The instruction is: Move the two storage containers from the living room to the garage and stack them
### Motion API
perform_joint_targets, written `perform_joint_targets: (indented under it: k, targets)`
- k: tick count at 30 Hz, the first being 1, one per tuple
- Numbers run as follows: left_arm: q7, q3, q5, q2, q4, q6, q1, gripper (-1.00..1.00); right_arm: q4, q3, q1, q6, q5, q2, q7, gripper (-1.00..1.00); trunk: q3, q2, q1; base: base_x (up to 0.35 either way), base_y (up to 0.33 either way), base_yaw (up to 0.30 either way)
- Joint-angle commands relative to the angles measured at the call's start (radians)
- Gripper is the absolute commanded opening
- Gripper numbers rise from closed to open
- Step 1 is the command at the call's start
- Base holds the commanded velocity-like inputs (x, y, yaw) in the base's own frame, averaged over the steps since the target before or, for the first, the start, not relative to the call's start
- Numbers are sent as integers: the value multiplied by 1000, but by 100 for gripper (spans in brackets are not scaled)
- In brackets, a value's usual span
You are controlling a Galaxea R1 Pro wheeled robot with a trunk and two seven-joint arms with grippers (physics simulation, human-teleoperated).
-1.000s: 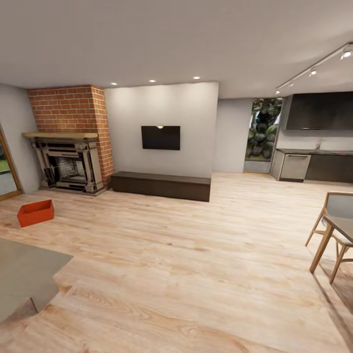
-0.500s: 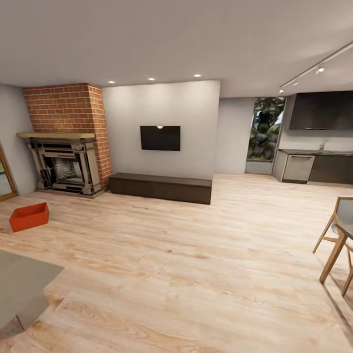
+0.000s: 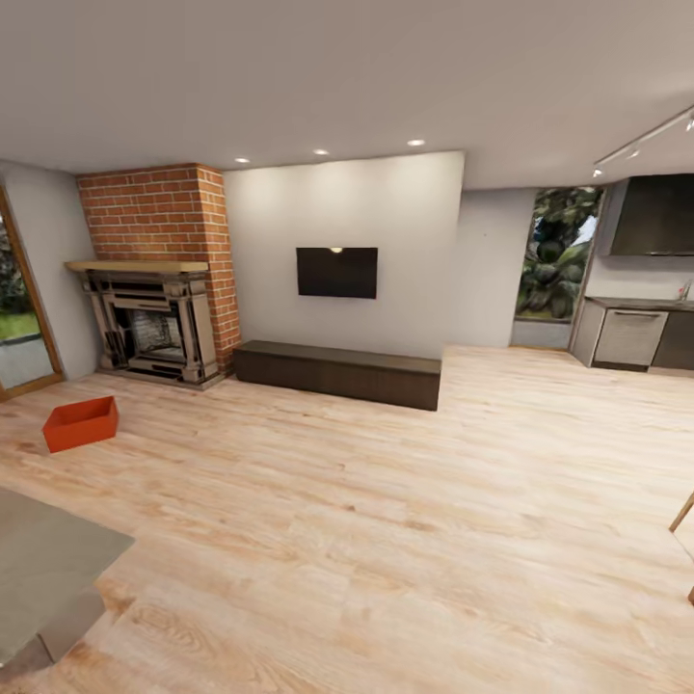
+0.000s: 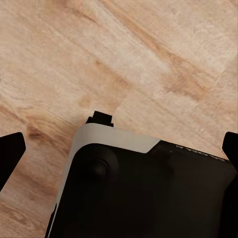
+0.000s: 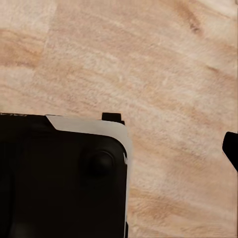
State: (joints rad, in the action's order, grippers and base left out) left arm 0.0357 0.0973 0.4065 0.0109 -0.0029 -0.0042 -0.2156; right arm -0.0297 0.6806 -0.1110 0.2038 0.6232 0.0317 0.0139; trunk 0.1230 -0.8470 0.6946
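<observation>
Currently, you were in the living room, facing the brick fireplace (image 3: 159, 270) and the wall TV (image 3: 336, 272) above the long dark bench (image 3: 337, 373). One storage container (image 3: 81, 423) sat on the wood-plank floor (image 3: 386, 520) far to the left in the head view, in front of the fireplace, open side up. Its long axis ran roughly left to right across the view, slightly angled. No second container could be made out.

The container lay forward and well to your left, well apart from both arms, so the left arm judged nearer once the base closed in.

In the left wrist view, the left fingers (image 4: 10, 153) stood wide apart at the frame edges, holding nothing, above bare planks and the robot base (image 4: 144, 188). In the right wrist view, one right finger (image 5: 231, 148) showed; its spread could not be told.
</observation>
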Motion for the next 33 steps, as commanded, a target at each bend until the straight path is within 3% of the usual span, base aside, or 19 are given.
perform_joint_targets:
  k: [1,12,33]
  targets:
    - [3,8,8,0,0,0,-1,100,-3,8,-1,5,8,-1,1,100,2,-1,1,323,0,266]
    - [3,8,8,0,0,-1,-1,100,-3,10,-1,4,7,0,1,100,2,-1,1,322,0,224]
    - [3,9,7,-2,0,-1,-1,100,-2,23,-1,3,1,4,0,100,2,-1,1,323,0,6]
